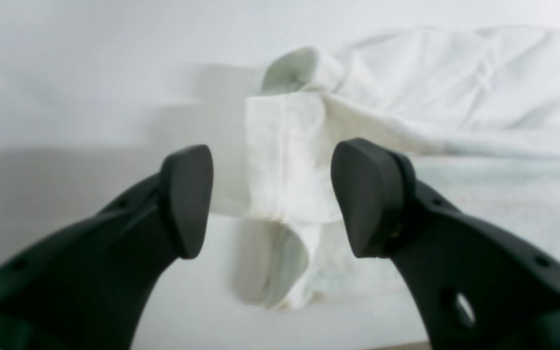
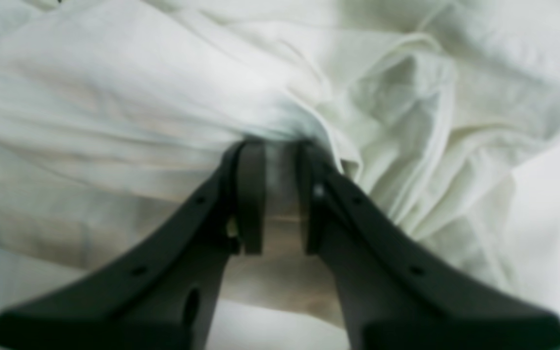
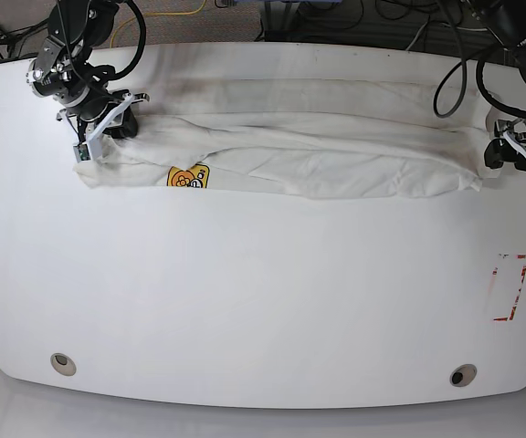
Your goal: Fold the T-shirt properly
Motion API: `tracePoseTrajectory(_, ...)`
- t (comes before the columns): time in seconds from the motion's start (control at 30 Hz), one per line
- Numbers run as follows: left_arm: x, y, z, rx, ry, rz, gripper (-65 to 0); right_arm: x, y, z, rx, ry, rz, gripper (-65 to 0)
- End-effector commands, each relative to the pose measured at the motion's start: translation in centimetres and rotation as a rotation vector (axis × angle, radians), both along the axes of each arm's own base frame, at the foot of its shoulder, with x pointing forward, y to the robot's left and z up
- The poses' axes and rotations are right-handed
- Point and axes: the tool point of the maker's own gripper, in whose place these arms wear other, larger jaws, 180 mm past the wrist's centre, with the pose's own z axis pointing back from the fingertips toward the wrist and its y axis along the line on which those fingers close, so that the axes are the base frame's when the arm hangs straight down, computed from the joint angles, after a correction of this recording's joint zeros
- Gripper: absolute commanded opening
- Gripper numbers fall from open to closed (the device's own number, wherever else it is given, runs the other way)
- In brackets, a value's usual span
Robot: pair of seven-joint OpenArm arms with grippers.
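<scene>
**T-shirt stretched across far side of table; right gripper clamped on cloth, left gripper open**

T-shirt: cream, wrinkled, lies as a long band across the far part of the white table, running nearly edge to edge in base view. Small yellow-orange patch shows on the near edge of the band, toward the base view's left.

Right gripper: at the shirt end on base view's left. Wrist view shows jaws drawn narrow w/ a fold of fabric pinched between the pads; cloth bunches and fans out from the pinch point. Holding the T-shirt.

Left gripper: at the opposite shirt end, base view's right, near table edge. Jaws stand wide apart, nothing between the pads. A folded hem/sleeve end of the shirt lies on the table beyond the gap, not in contact w/ either finger as far as the wrist view shows.

Other items: red-outlined rectangle mark on table, base view's right, well apart from the shirt. Cables behind the far table edge.
</scene>
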Motion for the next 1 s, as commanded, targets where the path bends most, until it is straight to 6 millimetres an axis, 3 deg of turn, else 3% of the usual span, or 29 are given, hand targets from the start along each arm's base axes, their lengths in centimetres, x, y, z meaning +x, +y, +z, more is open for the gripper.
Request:
tracePoseTrajectory(0.0,0.1,1.4,0.3,-0.012,-0.015,0.025,-25.6,-0.9,-0.6,-0.5,-0.037,0.053,0.0,-53.9)
tracePoseTrajectory(0.1,0.1,2.0,-0.2,-0.029,-0.016,0.044,-25.6,-0.8,-0.6,-0.5,-0.037,0.05,-0.001,-53.9)
tracePoseTrajectory(0.6,-0.6,0.1,-4.5,-0.15,0.076,0.043,-25.4,-0.6,-0.4,-0.4,-0.028,0.044,-0.002,-53.9)
tracePoseTrajectory(0.97,-0.4,-1.0,-5.3,-0.159,0.097,0.013,-26.1,-0.7,0.5,-0.7,-0.004,0.046,-0.01,-53.9)
